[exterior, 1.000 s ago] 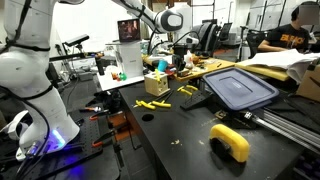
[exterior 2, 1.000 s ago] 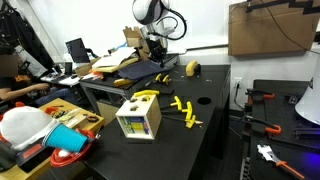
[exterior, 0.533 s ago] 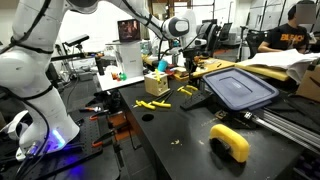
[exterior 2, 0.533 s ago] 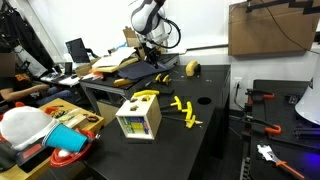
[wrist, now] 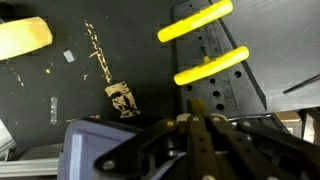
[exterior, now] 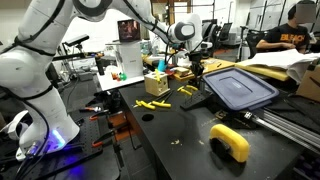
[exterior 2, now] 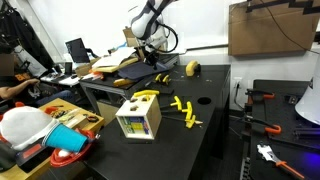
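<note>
My gripper [exterior: 197, 68] hangs above the black table by the far left corner of a dark blue lid [exterior: 240, 88]; it also shows in the exterior view from the far side [exterior 2: 152, 55]. In the wrist view the fingers [wrist: 196, 108] are shut together, with a thin dull-yellow stick showing between the tips. Below them on the perforated black plate lie two bright yellow sticks [wrist: 212, 65], and the blue lid's corner [wrist: 90, 140] is at the lower left. More yellow sticks [exterior: 188, 91] lie on the table in both exterior views [exterior 2: 182, 104].
A small wooden box [exterior: 156, 82] with a white face [exterior 2: 138, 120] stands on the table. A yellow block [exterior: 230, 142] lies near the front edge. Cluttered desks, monitors and a seated person [exterior: 285, 35] are behind. A cardboard box [exterior 2: 270, 28] and hand tools [exterior 2: 265, 98] sit to the side.
My gripper has swung away from the wooden box toward the blue lid and the wrist has turned. The yellow sticks and box on the table have not moved.
</note>
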